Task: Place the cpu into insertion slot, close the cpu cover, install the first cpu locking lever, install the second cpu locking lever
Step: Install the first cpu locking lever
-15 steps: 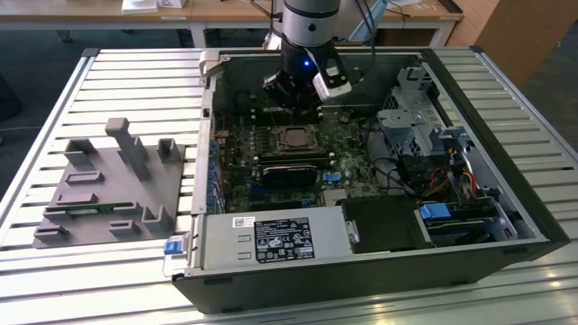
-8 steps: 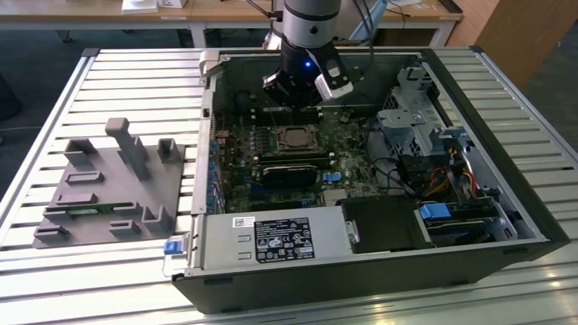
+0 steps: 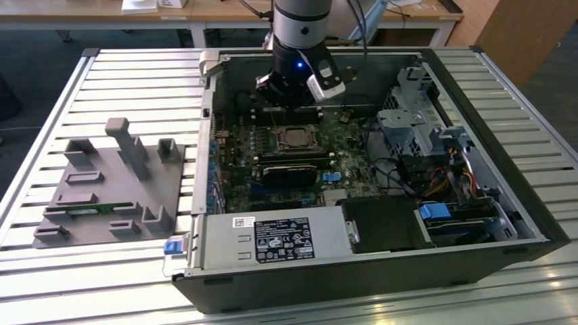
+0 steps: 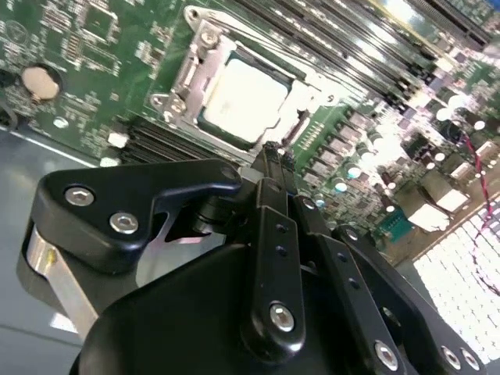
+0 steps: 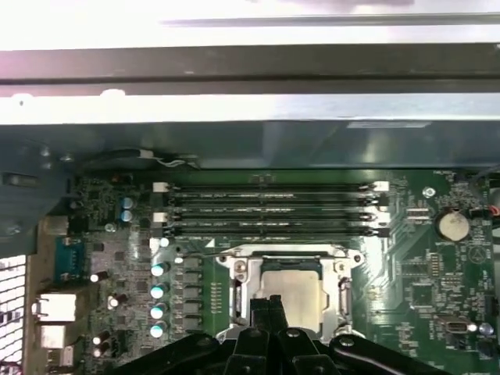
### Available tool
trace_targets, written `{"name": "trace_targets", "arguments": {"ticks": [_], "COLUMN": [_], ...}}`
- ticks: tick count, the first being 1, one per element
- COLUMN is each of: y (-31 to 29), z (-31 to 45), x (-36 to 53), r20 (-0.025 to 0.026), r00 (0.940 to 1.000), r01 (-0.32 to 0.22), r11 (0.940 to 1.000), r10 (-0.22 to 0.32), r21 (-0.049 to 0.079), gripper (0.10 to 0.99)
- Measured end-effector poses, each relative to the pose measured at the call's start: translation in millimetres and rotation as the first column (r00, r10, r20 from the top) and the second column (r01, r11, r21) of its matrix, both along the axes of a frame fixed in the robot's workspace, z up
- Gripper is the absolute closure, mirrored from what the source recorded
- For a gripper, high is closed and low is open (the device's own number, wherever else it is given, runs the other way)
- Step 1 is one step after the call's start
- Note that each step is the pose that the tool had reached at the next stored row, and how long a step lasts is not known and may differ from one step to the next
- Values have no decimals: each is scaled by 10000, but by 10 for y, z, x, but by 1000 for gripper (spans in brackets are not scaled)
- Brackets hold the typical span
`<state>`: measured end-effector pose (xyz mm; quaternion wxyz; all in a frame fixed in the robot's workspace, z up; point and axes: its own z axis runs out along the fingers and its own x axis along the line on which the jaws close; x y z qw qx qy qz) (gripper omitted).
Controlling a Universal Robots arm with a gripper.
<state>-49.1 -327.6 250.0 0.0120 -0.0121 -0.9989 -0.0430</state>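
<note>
Slatted metal surface (image 3: 135, 74) carries an open computer case (image 3: 361, 277) across its middle, with a grey fixture tray (image 3: 91, 203) toward the edge at the exterior view's left. Inside the case, on the green board (image 4: 94, 47), the insertion slot (image 3: 294, 139) sits nearer the surface's far edge than its near one.

The cpu (image 4: 242, 98) is seated in that slot, lying flat with its pale metal face up. It is square, so it has no real long axis. Its sides run parallel to the long memory slots (image 5: 269, 209) beside it. The cpu cover (image 5: 287, 254) seems to lie down flat around it, framing the face. Whether either lever is latched cannot be told.

The tool (image 4: 275, 152) hangs just beside the slot's edge, fingers drawn together with nothing seen between them.

The chip is likely light, stiff and thin, with a fragile underside, so it is best taken by two opposite edges, never by the face. The cover looks like springy sheet metal, best pressed on its free rim.
</note>
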Motion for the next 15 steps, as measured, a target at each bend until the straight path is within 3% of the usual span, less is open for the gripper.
{"name": "trace_targets", "arguments": {"ticks": [3,12,15], "y": [0,0,0], "z": [-1,-3,-4], "x": [-84,-354,-426], "r20": [22,165,189], "r00": [10000,9999,9998], "r01": [-12,-22,-26], "r11": [10000,10000,10000], "r10": [12,22,26], "r21": [1,1,0], "gripper": [980,980,980]}}
